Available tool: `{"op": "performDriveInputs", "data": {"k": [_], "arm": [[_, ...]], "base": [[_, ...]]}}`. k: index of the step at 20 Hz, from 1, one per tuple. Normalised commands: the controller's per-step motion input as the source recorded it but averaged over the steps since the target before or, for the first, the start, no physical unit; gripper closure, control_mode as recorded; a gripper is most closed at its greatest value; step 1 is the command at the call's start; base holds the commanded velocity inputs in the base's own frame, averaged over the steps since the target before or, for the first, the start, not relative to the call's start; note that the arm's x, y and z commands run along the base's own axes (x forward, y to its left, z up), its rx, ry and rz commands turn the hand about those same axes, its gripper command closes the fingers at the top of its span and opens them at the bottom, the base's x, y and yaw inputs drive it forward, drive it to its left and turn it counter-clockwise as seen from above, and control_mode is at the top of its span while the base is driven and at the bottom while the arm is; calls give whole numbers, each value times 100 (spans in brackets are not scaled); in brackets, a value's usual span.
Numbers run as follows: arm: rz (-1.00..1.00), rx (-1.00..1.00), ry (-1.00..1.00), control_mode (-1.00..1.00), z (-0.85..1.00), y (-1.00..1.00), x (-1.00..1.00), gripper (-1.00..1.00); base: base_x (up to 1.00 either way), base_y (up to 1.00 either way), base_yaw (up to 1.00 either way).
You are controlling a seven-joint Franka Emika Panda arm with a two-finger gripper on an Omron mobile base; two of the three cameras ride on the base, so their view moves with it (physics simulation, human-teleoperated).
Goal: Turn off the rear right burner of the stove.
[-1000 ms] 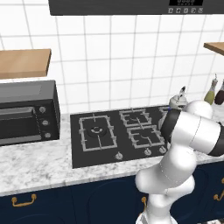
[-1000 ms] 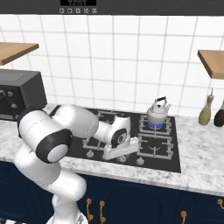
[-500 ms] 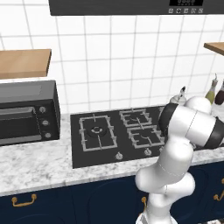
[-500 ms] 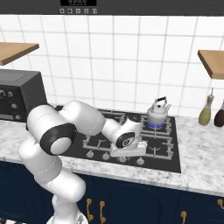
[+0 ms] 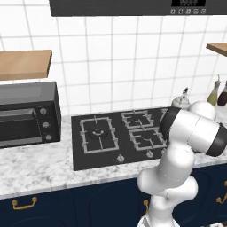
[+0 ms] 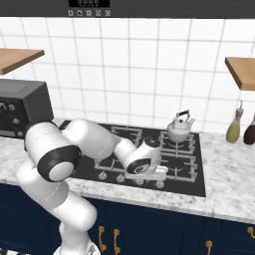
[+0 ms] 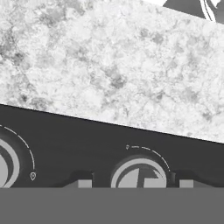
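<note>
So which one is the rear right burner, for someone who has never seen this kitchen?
Find the black glass stove set in the marble counter, right of the black toaster oven. Go to its far right corner, nearest the tiled wall. The rear right burner is the one carrying the white kettle; the other grates are bare.

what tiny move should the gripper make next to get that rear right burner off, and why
Probably ease the gripper straight down and close on the silver knob. In the hand view the knob sits centred between the two open fingertips, which flank it without touching, on the stove front strip.
</note>
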Motion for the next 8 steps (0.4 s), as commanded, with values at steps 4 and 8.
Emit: {"op": "performDriveInputs", "data": {"k": [4,8], "arm": [[0,0,0,-100,0,0,0,100],[0,0,0,-100,0,0,0,100]], "base": [[0,0,0],[0,0,0]]}}
